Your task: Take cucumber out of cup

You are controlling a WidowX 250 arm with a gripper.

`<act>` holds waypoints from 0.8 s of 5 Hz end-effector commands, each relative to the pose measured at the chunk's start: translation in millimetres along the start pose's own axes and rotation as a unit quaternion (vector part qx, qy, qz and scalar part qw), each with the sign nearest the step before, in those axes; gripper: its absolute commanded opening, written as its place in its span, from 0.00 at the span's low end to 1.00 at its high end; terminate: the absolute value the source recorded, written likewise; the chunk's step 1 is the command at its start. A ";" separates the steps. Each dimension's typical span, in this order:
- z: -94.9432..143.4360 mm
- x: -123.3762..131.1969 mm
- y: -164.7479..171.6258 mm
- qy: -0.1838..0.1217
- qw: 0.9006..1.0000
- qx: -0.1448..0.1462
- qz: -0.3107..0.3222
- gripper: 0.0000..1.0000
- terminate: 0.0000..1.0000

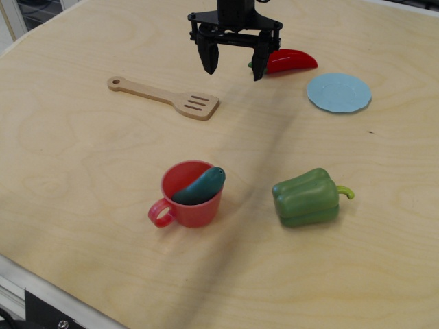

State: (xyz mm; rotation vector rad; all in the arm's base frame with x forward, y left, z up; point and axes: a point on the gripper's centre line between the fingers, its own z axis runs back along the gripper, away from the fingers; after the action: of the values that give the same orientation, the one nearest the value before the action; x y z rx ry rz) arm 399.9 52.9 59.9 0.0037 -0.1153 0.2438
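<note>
A small red-pink cup [195, 209] with a loop handle at its left stands on the wooden table, front centre. A dark teal-green cucumber [200, 186] lies tilted inside it, its upper end resting over the cup's right rim. My black gripper [234, 65] hangs at the back of the table, well behind and above the cup, with its two fingers spread apart and nothing between them.
A wooden slotted spatula [167, 98] lies back left. A red chili pepper [291, 61] lies just behind the gripper's right finger. A light blue plate [339, 92] sits back right. A green bell pepper [306, 197] sits right of the cup. The table's front edge runs along the lower left.
</note>
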 end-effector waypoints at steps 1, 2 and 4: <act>0.0 0.0 0.0 0.000 1.000 0.000 0.000 1.00 0.00; 23.2 -27.3 -9.3 -0.014 0.999 0.008 -0.036 1.00 0.00; 43.2 -85.2 -13.4 -0.028 0.993 0.044 -0.105 1.00 0.00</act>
State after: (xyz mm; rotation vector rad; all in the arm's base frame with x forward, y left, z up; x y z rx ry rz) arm 310.2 12.1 75.0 0.1069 -0.0926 0.0213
